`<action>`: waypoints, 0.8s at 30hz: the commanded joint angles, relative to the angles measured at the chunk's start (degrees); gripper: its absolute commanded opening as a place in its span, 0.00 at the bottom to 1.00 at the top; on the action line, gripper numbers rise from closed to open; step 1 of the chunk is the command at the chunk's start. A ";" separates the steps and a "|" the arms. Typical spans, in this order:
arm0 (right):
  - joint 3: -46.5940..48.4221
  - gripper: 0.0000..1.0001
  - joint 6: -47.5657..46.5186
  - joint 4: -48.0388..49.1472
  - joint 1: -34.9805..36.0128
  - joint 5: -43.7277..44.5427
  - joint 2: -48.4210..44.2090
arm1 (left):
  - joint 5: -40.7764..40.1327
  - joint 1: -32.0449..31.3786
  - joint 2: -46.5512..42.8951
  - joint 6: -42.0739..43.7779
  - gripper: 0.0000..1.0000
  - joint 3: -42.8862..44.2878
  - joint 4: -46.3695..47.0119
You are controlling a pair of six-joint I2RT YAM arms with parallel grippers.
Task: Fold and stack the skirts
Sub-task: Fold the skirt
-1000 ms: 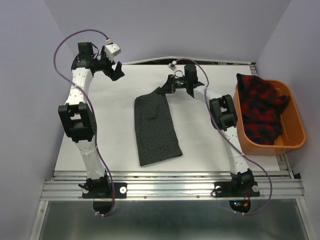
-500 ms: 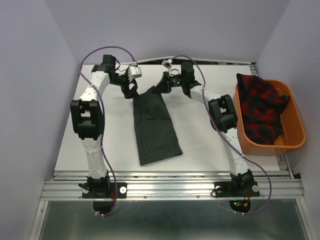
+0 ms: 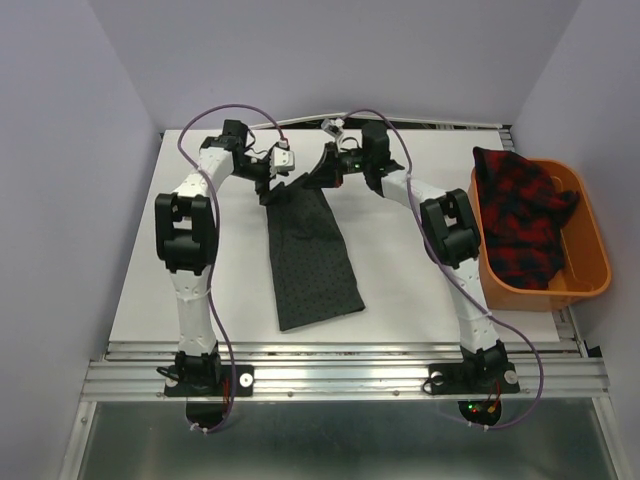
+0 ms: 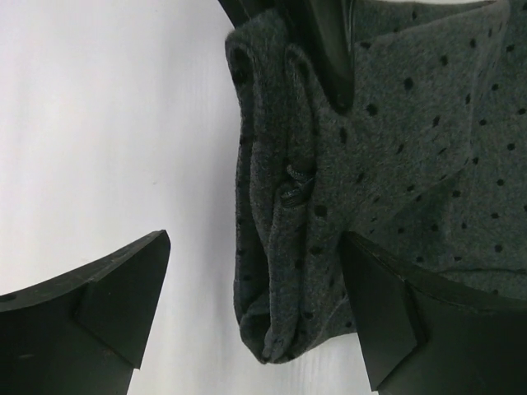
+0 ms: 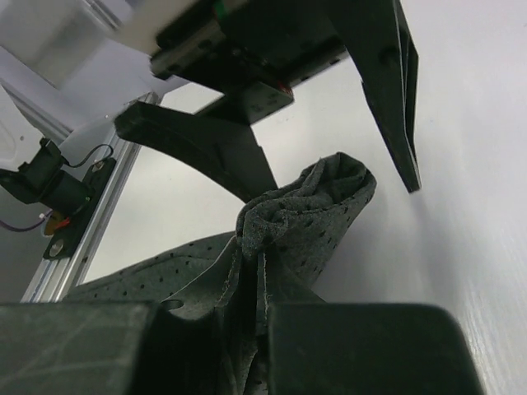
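The dark grey dotted skirt (image 3: 312, 260) lies as a long folded strip in the middle of the white table. My right gripper (image 3: 328, 172) is shut on its far right corner and holds that bunched cloth (image 5: 321, 214) well off the table. My left gripper (image 3: 277, 186) stands open at the far left corner. In the left wrist view the gathered corner (image 4: 280, 271) hangs between the left gripper's (image 4: 255, 243) wide-apart fingers, which do not close on it. The red-and-black plaid skirt (image 3: 525, 220) is heaped in the basket at the right.
The orange plastic basket (image 3: 590, 285) stands at the table's right edge, beside the right arm. Lilac walls close in the left, far and right sides. A metal rail (image 3: 340, 375) carrying both arm bases runs along the near edge.
My left arm has swung in from the far left corner of the table to the skirt's far left corner, jaws still open. My right gripper has kept its hold, moving up a little.
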 commanded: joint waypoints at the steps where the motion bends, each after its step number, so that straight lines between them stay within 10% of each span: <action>1: -0.69 0.01 -2.39 3.44 0.55 -1.87 -5.35 | 1.80 -0.42 1.59 4.19 0.93 2.61 -4.13; 13: -3.07 0.02 -4.15 2.91 0.55 1.10 -7.02 | 1.54 -0.42 0.54 1.92 0.16 2.89 -4.67; 14: -3.24 0.06 -4.06 1.95 0.55 2.33 -7.29 | 0.32 -0.42 -0.77 -0.78 0.00 2.62 -4.15; 16: -3.24 0.21 -3.28 0.89 -0.06 5.59 -7.55 | -1.00 -0.42 -2.27 -3.52 0.00 1.40 -2.22; 19: -2.81 0.70 -0.91 -1.65 -1.46 11.10 -8.52 | -8.89 -0.95 -8.23 -14.49 0.00 -3.50 6.09; 24: -4.21 0.89 3.67 -6.83 -5.50 19.91 -12.55 | -17.34 -1.48 -14.57 -23.48 0.00 -10.46 15.09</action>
